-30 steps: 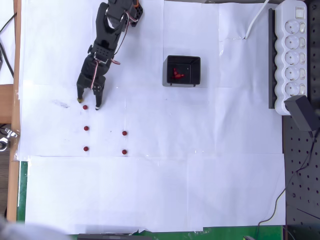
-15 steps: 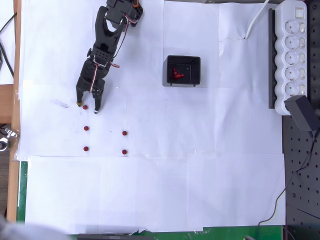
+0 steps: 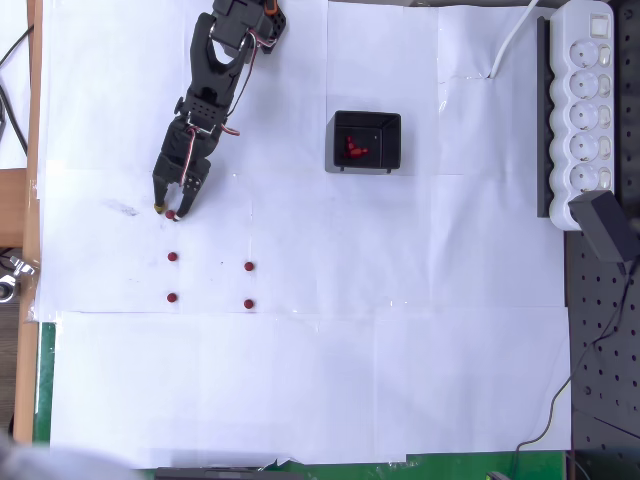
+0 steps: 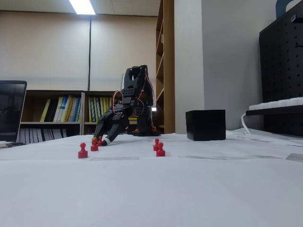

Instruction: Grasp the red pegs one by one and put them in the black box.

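Gripper (image 3: 169, 211): black, two-fingered, reaching down to the white paper sheet (image 3: 300, 380) near its left edge in the overhead view; its fingers are closing narrowly around the nearest red peg (image 3: 171, 214), one tip on each side, though actual contact cannot be told. In the fixed view the gripper (image 4: 101, 140) is slanting down to the surface with that peg (image 4: 99, 140) at its tips.

Red pegs, loose: four are standing upright on the paper below the gripper in the overhead view, forming a small square: upper left (image 3: 172, 257), lower left (image 3: 172, 298), upper right (image 3: 248, 267), lower right (image 3: 248, 303).

Black box (image 3: 366, 141): sitting toward the upper middle of the paper, well apart from the gripper, holding a small cluster of red pegs (image 3: 353, 148).

White power strip (image 3: 583, 110): lying along the right edge.
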